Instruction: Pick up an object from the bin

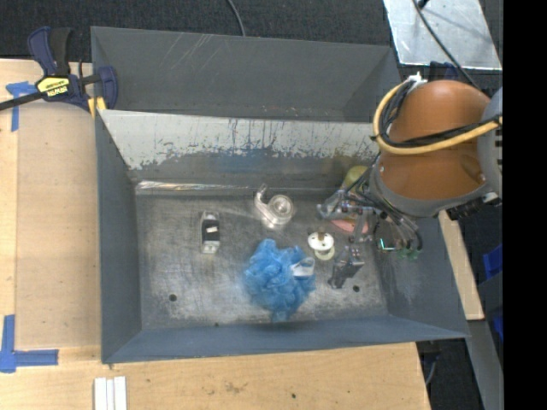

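Observation:
My gripper (345,273) is low over the right part of the bin floor, under the orange-domed wrist. Just left of it lies a small white round thing (321,244) with a dark centre. A pink thing (344,225) lies partly hidden beneath the gripper's body. Further to the left and in front sits a blue fluffy scrubber (274,278) with a small white tag at its right edge.
A clear plastic piece (273,208) lies near the back middle. A small black and white block (209,231) rests at the left. A yellow-green thing (355,176) peeks out by the back right wall. The bin's right wall is close to the gripper.

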Action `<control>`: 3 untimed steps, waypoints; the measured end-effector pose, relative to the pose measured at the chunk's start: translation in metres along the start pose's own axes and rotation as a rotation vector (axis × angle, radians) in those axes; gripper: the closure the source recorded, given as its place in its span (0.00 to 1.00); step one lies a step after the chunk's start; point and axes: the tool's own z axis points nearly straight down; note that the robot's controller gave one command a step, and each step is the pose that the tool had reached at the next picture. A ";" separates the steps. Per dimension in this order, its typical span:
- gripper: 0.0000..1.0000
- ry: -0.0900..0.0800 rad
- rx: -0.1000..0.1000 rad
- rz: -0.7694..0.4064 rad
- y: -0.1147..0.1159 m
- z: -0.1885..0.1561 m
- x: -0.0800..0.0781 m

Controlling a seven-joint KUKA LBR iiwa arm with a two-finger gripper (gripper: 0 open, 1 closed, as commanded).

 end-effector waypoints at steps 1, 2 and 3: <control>0.00 -0.009 0.000 0.000 0.000 -0.004 -0.002; 0.00 -0.013 -0.001 0.008 0.039 0.067 0.005; 0.00 -0.004 0.000 0.074 0.051 0.095 0.010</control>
